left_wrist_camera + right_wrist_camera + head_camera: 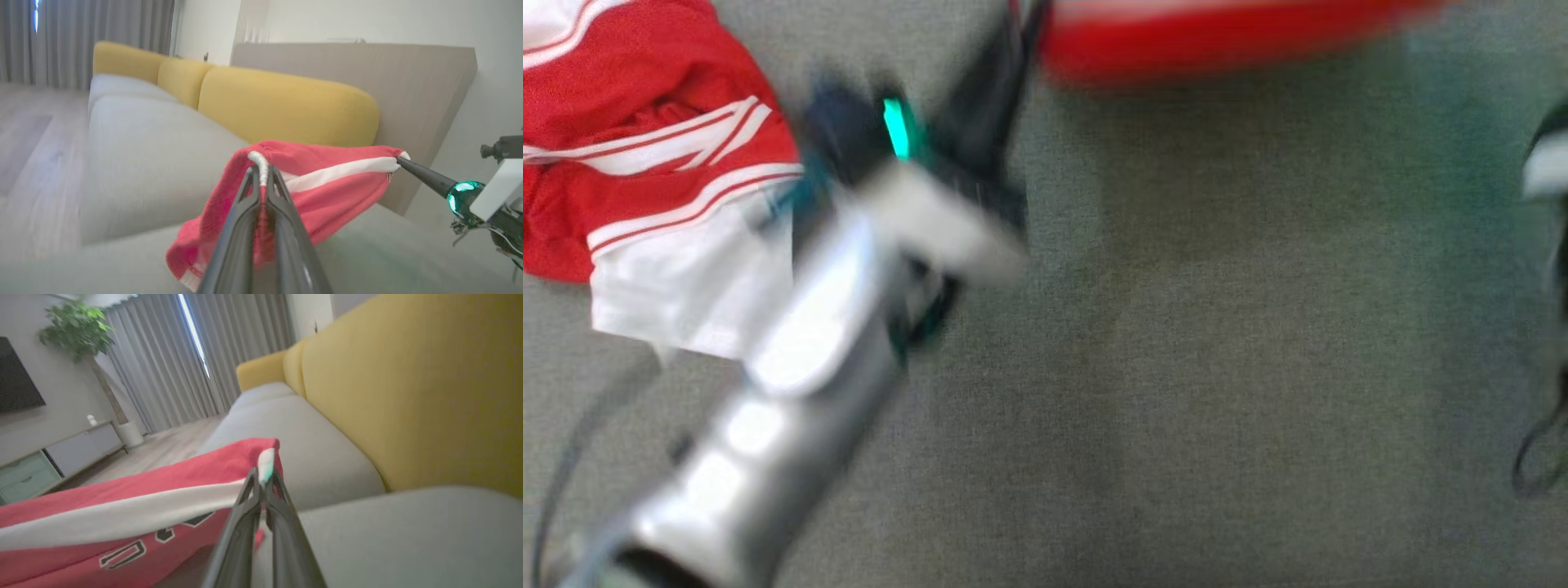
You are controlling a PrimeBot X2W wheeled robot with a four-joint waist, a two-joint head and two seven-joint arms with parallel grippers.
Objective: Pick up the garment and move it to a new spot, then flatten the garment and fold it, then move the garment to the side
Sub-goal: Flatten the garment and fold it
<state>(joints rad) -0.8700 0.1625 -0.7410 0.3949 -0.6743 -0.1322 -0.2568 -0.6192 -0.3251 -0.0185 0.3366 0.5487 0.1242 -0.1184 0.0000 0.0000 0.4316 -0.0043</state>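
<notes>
Stretching between both claws over the grey fabric sofa seat [155, 163], the red cloth garment with white stripes [327, 192] hangs from its upper edge. The left claw [261, 171] is clenched on its white ribbed trim, and the right claw [262, 475], at three o'clock from it in the left wrist view, is clenched on a white-striped corner.

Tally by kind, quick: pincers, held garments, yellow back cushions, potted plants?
Pincers: 2 (left pincer, right pincer)
Held garment: 1
Yellow back cushions: 3
Potted plant: 1
Total: 7
</notes>
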